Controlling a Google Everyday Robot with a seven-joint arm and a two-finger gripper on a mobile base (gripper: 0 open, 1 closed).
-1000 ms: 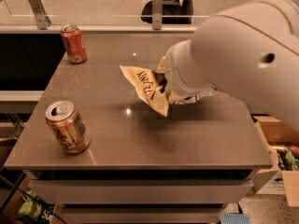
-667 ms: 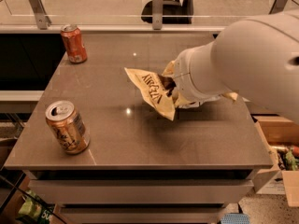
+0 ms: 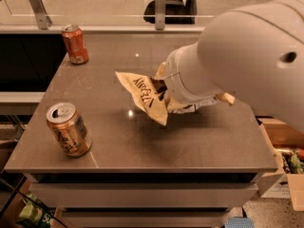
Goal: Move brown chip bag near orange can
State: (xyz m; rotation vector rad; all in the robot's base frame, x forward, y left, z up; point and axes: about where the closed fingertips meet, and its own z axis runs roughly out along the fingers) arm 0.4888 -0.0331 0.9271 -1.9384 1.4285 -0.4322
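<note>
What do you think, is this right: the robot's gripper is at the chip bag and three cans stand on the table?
Nearly. The camera view shows two cans, not three: the golden-orange can front left, the red-orange can at the back. The gripper is at the brown chip bag.

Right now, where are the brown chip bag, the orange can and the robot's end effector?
brown chip bag (image 3: 144,95): camera view, its cream-yellow lettered end.
orange can (image 3: 70,133): camera view, middle of its side wall.
end effector (image 3: 163,90): camera view, at the bag's dark end, mostly hidden behind the arm (image 3: 247,56).
</note>
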